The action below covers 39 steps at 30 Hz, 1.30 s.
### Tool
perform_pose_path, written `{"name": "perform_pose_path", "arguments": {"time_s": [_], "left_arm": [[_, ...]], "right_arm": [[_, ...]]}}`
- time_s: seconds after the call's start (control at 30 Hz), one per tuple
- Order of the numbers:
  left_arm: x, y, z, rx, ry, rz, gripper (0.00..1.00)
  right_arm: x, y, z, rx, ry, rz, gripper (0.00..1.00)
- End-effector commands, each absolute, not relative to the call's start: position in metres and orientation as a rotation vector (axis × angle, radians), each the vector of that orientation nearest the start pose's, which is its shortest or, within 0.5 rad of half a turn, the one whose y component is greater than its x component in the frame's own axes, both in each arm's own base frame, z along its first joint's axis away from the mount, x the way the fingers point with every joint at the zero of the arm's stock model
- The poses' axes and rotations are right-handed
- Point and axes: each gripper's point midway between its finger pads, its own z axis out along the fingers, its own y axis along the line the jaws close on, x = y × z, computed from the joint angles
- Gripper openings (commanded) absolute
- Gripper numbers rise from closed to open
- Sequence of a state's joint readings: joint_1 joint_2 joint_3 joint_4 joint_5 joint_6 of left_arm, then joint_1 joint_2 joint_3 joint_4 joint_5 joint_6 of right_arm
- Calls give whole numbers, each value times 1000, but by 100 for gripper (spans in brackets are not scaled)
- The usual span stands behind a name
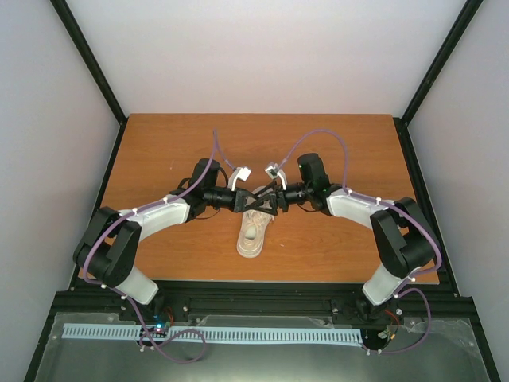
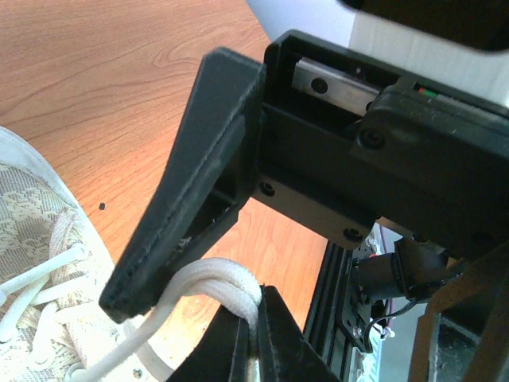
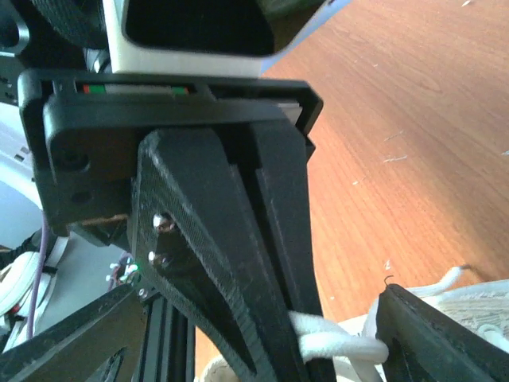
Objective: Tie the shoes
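The shoe (image 1: 254, 232) sits mid-frame in the top view, long axis running top to bottom, just below both tools. The left gripper (image 2: 254, 314) is pinching a lace (image 2: 211, 278) loop, and the right gripper (image 3: 258, 318) gapes wide, straddling that loop from the right.

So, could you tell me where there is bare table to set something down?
The far strip of the table behind the left arm and right arm is bare, as are the near patches either side of the sneaker. The middle is crowded: the left fingers, pinching a lace, meet the right fingers there.
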State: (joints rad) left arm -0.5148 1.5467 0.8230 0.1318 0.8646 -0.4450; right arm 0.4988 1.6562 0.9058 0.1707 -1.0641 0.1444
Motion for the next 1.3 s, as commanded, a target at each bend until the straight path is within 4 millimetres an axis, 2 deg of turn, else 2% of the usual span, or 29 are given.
{"name": "perform_pose_path", "arguments": {"time_s": [0.0, 0.13, 0.33, 0.93, 1.0, 1.13, 1.27], "left_arm": [[277, -309, 181, 668, 2134, -1468, 1], [279, -309, 183, 656, 2128, -1466, 1], [280, -310, 183, 645, 2129, -1470, 1], [280, -309, 182, 632, 2136, -1471, 1], [280, -309, 181, 630, 2137, -1470, 1], [281, -308, 182, 624, 2137, -1462, 1], [283, -306, 181, 611, 2143, -1436, 1]], "right_arm": [[259, 319, 157, -1070, 1915, 1547, 79], [255, 318, 150, -1071, 1929, 1553, 78], [254, 318, 144, -1059, 1934, 1545, 69], [265, 321, 137, -1016, 1925, 1448, 21], [267, 321, 135, -1012, 1925, 1435, 18], [271, 321, 135, -994, 1925, 1404, 4], [273, 318, 134, -975, 1936, 1373, 3]]}}
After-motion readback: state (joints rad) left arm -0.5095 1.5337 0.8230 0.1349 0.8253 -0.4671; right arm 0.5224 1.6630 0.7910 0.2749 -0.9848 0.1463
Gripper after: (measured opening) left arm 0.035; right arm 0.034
